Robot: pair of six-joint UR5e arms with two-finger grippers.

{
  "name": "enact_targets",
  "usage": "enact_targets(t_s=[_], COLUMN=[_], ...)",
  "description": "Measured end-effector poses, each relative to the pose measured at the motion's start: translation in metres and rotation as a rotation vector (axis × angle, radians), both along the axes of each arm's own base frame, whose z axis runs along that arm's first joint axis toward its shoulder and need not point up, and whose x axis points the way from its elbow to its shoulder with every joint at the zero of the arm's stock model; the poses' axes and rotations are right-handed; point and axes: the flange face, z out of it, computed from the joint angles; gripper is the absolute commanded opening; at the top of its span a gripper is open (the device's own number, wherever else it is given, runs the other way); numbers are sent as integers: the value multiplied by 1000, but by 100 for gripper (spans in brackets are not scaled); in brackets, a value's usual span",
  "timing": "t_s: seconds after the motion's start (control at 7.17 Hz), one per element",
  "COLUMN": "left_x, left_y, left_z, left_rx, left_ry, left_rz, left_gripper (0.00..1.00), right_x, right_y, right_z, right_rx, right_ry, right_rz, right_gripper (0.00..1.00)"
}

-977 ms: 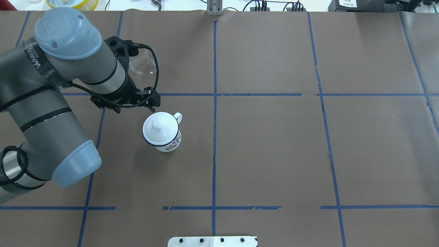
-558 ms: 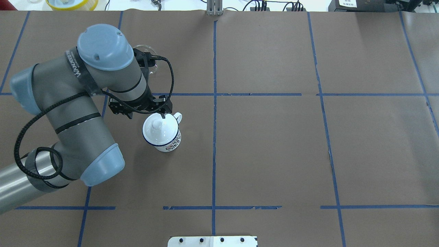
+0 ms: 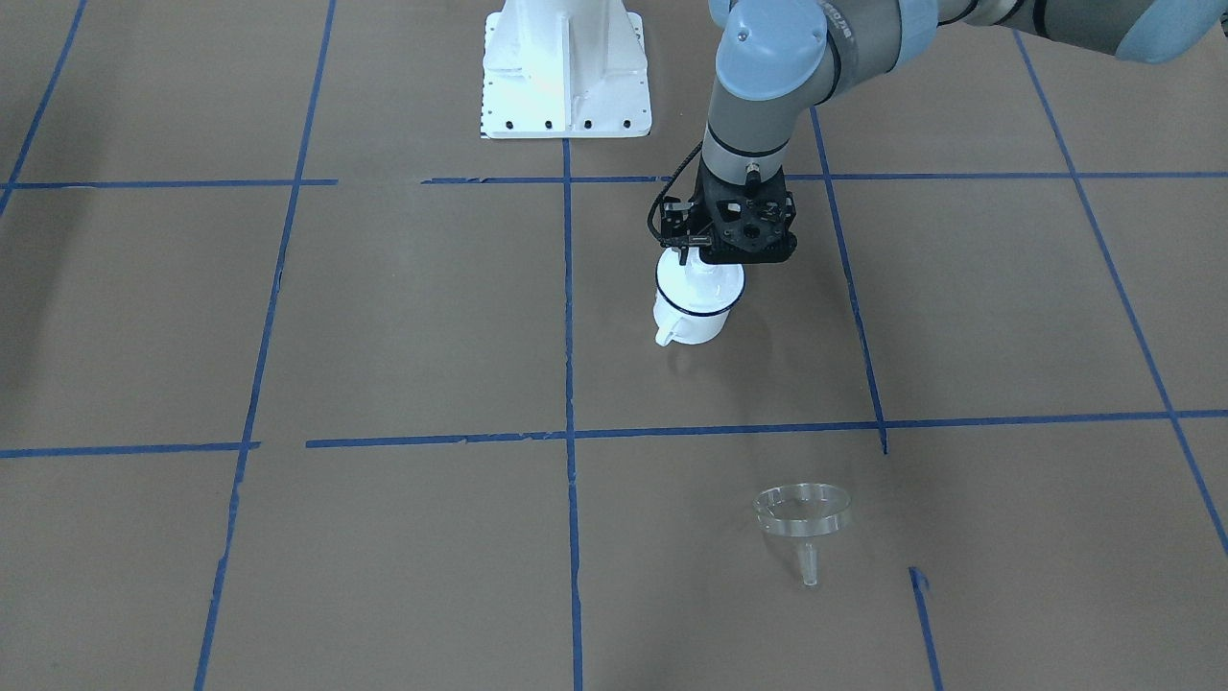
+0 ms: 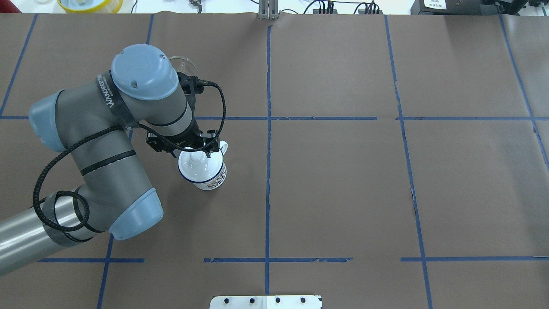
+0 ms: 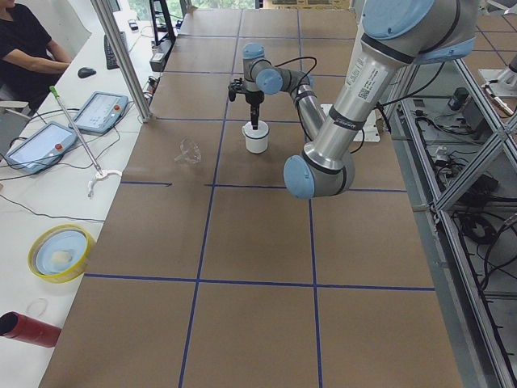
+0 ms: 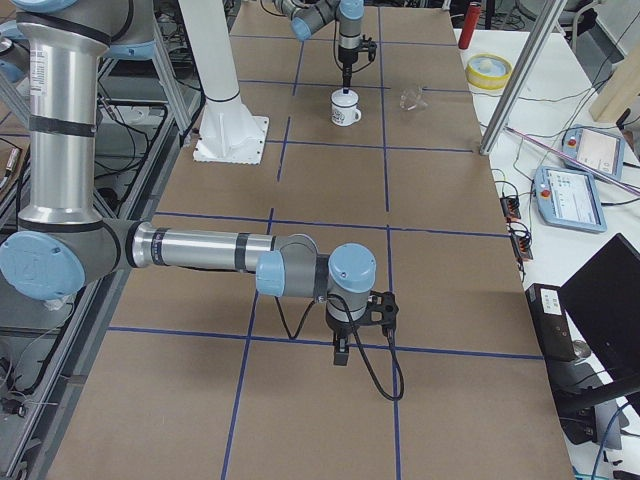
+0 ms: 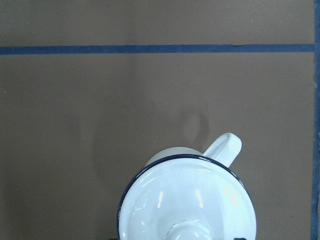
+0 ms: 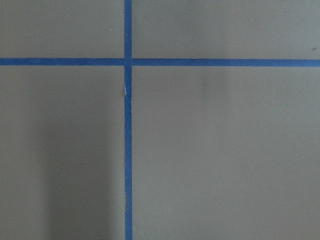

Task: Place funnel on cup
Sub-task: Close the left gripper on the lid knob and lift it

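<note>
Funnel [image 3: 804, 516] well apart from cup [image 3: 691, 321]

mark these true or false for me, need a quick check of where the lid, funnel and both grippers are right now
1. A white lid sits on the cup. True.
2. The funnel rests on the cup. False: it lies on the table, well apart from the cup.
3. The left gripper is directly above the lid, at its knob. True.
4. The right gripper holds the funnel. False: it hangs over bare table far from the funnel, with nothing in it.
5. The cup lies on its side. False: it stands upright, its handle sticking out to the side.
</note>
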Motion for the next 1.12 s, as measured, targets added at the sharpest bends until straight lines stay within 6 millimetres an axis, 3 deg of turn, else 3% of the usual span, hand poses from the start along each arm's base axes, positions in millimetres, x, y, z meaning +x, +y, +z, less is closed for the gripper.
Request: enact_targets(t_s=[0.28,0.56,1.12], left_x=[2,3,2], left_y=[-1,-2,-1], left_z=[0,0,-2], left_rx=[7,11,13], left_ry=[9,16,21], left_rz=[1,3,4], left_gripper=[61,51,4], right_x=[0,0,0], right_y=[0,0,0], right_z=[0,0,0], right_rx=[0,0,0], right_ry=[0,0,0], right_rz=[0,0,0], right_gripper=[100,100,100])
